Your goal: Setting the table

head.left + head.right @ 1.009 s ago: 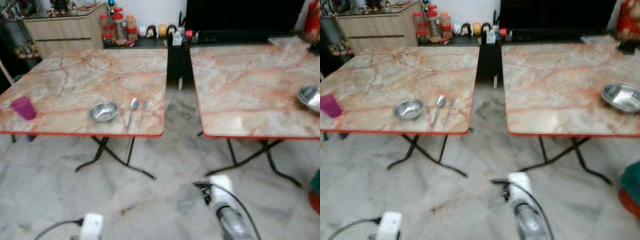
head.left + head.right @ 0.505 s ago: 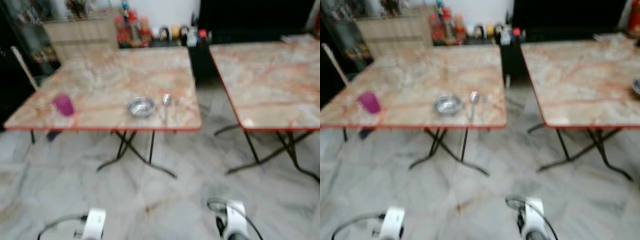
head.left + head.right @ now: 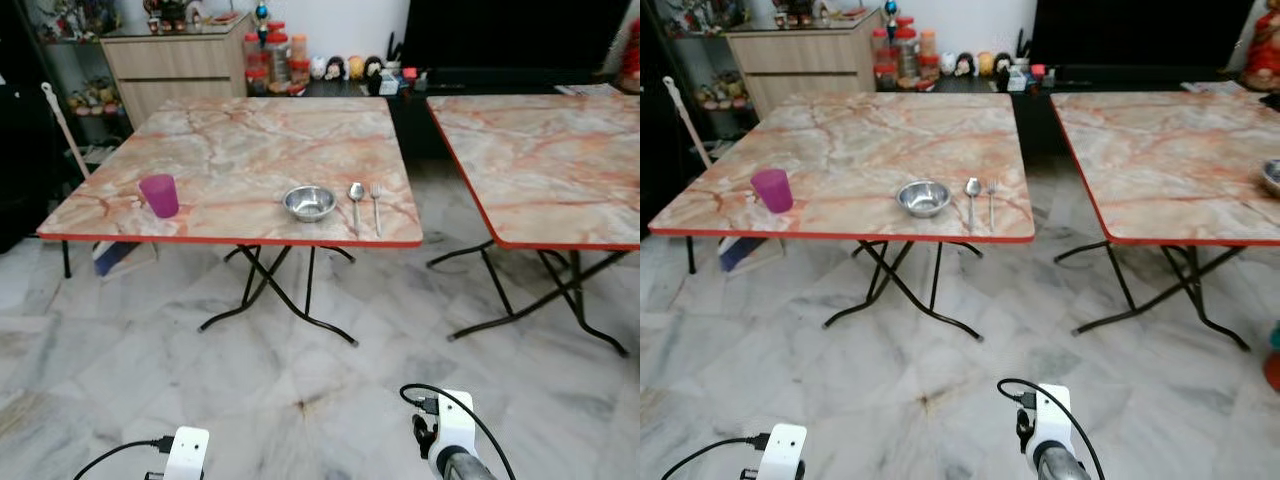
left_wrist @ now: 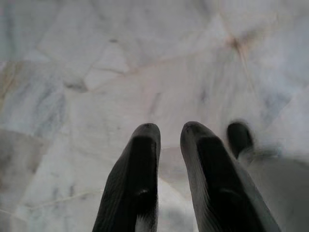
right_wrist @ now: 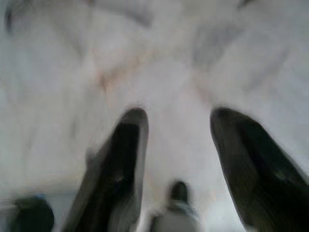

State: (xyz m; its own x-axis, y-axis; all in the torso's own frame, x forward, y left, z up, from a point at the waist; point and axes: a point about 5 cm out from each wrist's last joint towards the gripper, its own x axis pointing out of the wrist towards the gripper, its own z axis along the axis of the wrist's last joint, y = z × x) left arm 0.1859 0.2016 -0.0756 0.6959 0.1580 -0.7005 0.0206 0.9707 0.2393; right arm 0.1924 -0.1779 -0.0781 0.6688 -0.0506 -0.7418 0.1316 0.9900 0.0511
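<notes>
Left eye view: Two marble-topped folding tables stand side by side. On the left table (image 3: pixel 240 150), near its front edge, a steel bowl (image 3: pixel 309 202) sits toward the front right corner. A spoon (image 3: pixel 355 200) lies just beside the bowl, and a fork (image 3: pixel 376 205) just beside the spoon, nearer the right edge. Both utensils have their long axes running front to back, heads pointing at the far edge. A purple cup (image 3: pixel 159 195) stands upright toward the front left corner.

Right eye view: A second bowl (image 3: pixel 1271 176) on the right table (image 3: pixel 1170 160) is cut off by the frame.

Left wrist view: The left gripper (image 4: pixel 169 133) hangs over the floor (image 4: pixel 120 72), jaws nearly closed, holding nothing.

Right wrist view: Blurred. The right gripper (image 5: pixel 178 118) has its jaws parted wide, empty.
</notes>
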